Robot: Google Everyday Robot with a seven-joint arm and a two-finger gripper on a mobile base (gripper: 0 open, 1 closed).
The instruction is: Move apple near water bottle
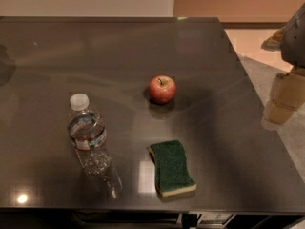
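Though apart from water bottle [88, 138], apple [162, 89] upright; claw [285, 99] at far right

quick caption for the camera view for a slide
Apple at the centre of the dark table, water bottle to its left, green sponge in front, gripper hanging beyond the right edge.

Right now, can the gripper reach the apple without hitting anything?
Probably yes: the gripper hangs past the right edge of the table, and only bare surface lies between it and the apple.
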